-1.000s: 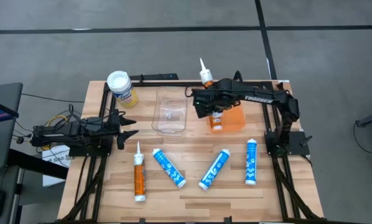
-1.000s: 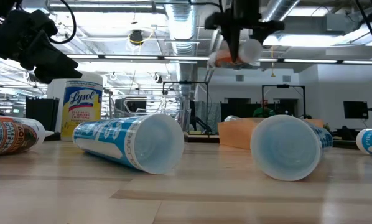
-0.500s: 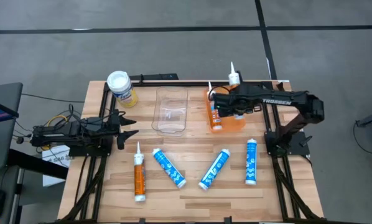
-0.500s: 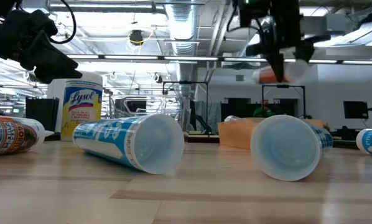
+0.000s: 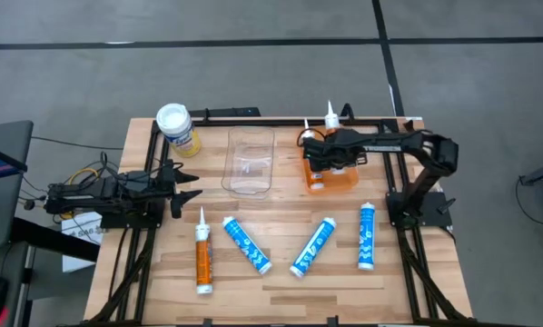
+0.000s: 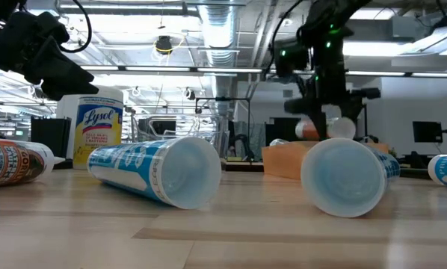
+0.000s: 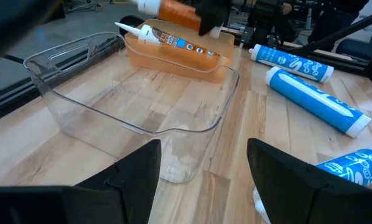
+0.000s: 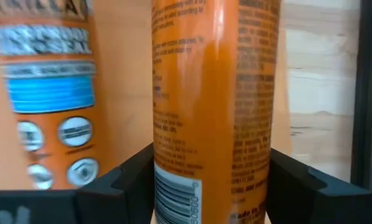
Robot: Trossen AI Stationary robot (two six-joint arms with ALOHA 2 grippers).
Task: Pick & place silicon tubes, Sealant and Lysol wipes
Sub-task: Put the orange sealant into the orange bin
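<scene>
Since a second ago the right gripper (image 5: 330,156) has carried its orange sealant tube (image 8: 214,99) from the near-left edge of the orange bin (image 5: 348,178) to a spot over the bin's middle, and lower. The tube now hangs between the fingers (image 8: 127,180) just above a second orange tube (image 7: 183,43) lying in the bin.

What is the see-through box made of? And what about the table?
The clear bin looks like smooth, shiny plastic: you can see the table right through it, and its rim catches the light. It could be another clear material, but plastic seems likeliest. The table looks like wood, with pale planks, visible grain and joined strips, finished smooth.
</scene>
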